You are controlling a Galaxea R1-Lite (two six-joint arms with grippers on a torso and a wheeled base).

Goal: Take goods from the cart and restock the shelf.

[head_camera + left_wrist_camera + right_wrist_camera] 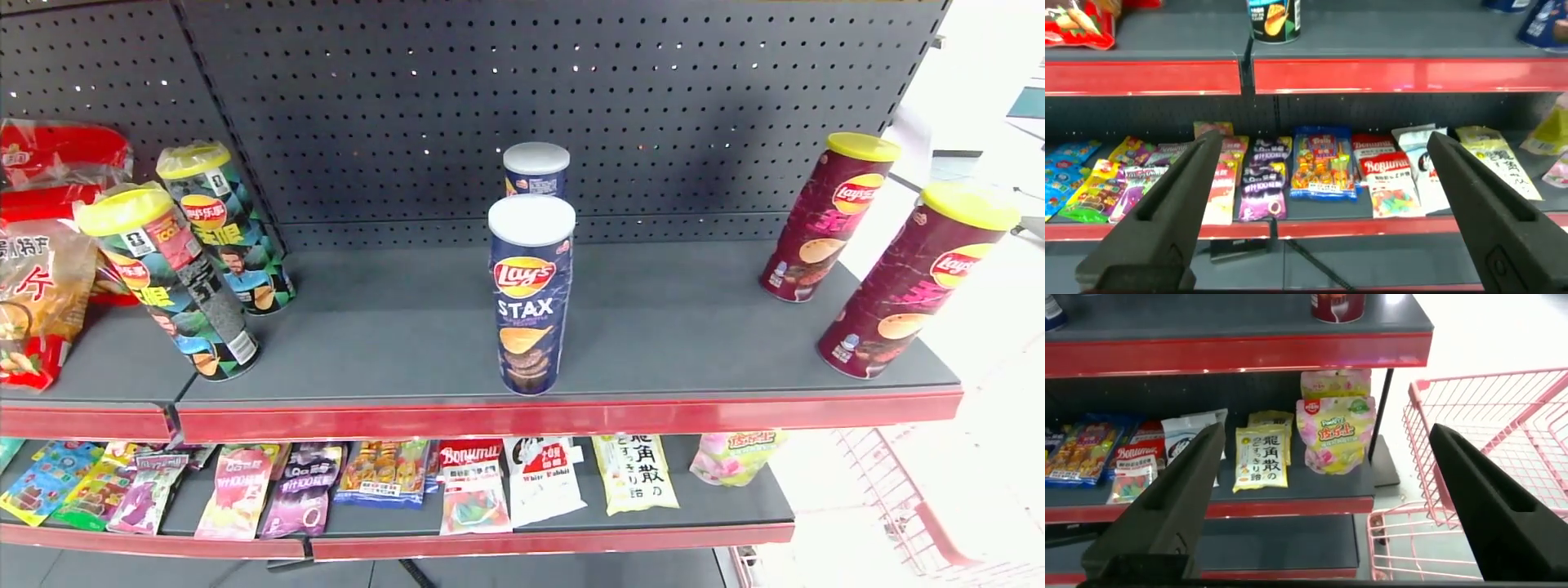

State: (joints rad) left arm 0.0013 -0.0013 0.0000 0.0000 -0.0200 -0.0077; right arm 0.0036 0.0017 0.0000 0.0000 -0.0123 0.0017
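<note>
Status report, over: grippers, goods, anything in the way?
Left gripper open, empty. Right gripper open, empty, pink wire cart nearby. Red-edged dark grey upper shelf holds six tall chip cans, gaps between. No goods picked yet; path looks unobstructed.

Perforated dark back panel (522, 98) across the upper frame; flat candy packets (384, 474) in a row along the lower centre; red snack bags (57, 155) at the left edge; pale floor (1004, 327) at the right edge.

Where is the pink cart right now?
In the right wrist view, the pink cart stands just past the right end of the lower shelf, nearest the pink and green snack bag.
</note>
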